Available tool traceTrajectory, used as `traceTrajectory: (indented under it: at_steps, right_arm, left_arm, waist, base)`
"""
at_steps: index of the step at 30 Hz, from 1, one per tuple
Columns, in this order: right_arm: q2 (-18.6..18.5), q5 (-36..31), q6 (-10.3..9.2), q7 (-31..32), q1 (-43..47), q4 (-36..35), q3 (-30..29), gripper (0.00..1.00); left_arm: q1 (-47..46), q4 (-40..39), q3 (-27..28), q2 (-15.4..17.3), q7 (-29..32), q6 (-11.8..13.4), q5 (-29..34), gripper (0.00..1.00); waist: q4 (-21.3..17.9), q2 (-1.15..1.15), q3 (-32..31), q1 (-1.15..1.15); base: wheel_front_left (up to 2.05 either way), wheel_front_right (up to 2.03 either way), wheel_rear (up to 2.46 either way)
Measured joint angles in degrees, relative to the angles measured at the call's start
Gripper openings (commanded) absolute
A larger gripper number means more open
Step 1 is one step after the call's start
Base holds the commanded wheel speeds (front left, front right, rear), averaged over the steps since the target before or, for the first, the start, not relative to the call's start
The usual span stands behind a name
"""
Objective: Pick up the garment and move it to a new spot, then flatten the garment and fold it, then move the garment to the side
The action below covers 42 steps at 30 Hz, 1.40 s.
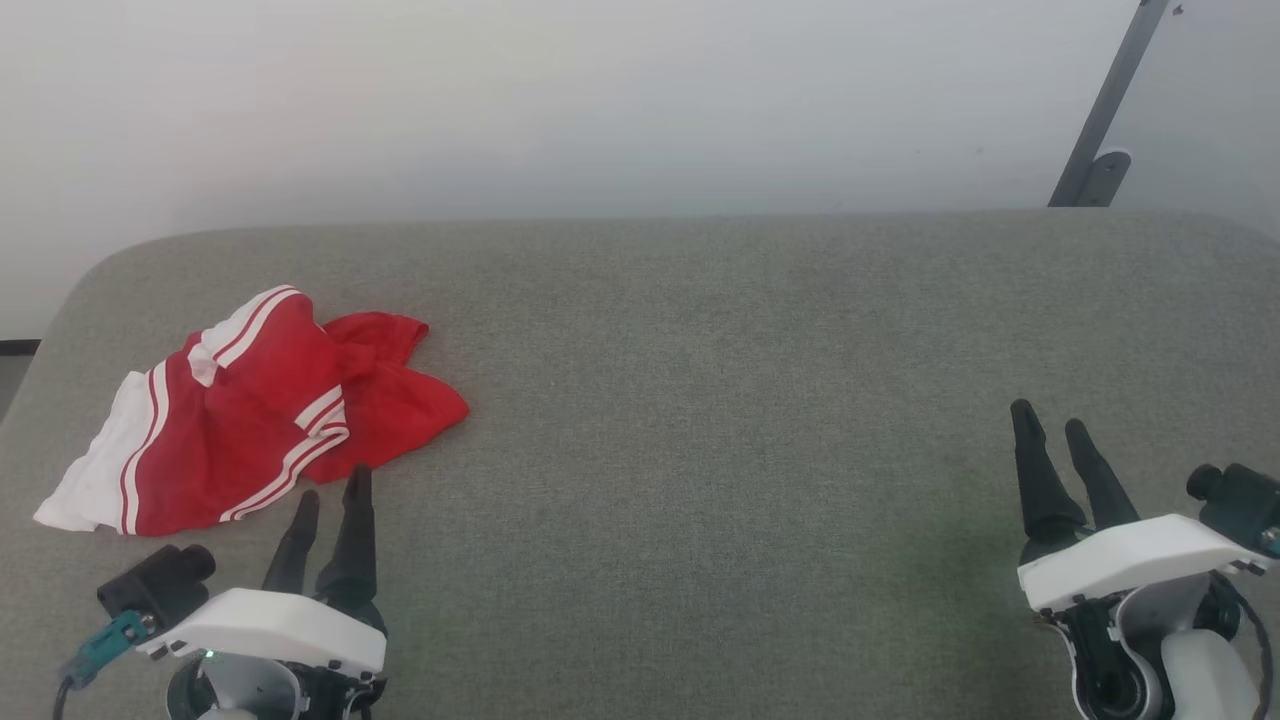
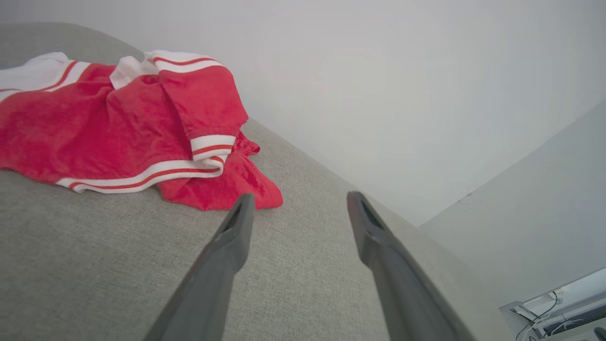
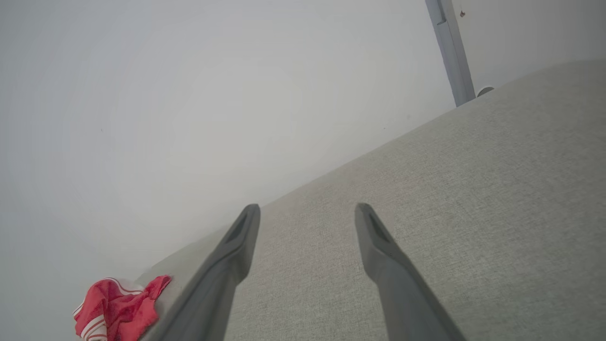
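We open on the broad grey fabric tabletop (image 1: 700, 400), which stretches right across the head view, rounded at its far corners, with a plain pale wall (image 1: 600, 100) behind it. Over on our left side lies the garment (image 1: 260, 410), a crumpled red heap with white panels and white-and-red striped trim. It is bunched on itself near the far left corner, and one white edge trails toward the left rim. Now to our arms. The left claw (image 1: 334, 483) sits low at the near left, its fingers spread apart and gripping nothing. Their tips are just short of the garment's near red edge, and from the left wrist we see one fingertip close beside that hem, though we cannot tell if it touches. The right claw (image 1: 1048, 415) is well away at the near right, likewise spread wide and empty, above bare tabletop. A slim grey post (image 1: 1105, 110) leans against the wall at far right.
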Motion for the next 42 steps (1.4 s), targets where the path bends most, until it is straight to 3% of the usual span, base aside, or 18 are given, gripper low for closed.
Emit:
traceTrajectory:
  at_steps: [12, 42]
  right_arm:
    - [-0.09, -10.74, 0.0, -2.07, -0.95, 0.33, -0.56, 1.0]
    - [0.19, -30.18, 0.01, -6.44, -0.99, -0.16, -3.46, 1.0]
  left_arm:
    - [0.19, 0.33, -2.01, 1.3, -2.2, 1.58, 9.07, 1.0]
    - [0.59, 0.9, -2.04, 1.92, -6.53, 0.97, 24.48, 1.0]
  waist:
    - [0.02, 0.0, 0.05, 0.0]
    - [-0.16, 0.0, -0.09, 0.0]
  base:
    - [0.0, 0.0, 0.0]
    - [0.0, 0.0, 0.0]
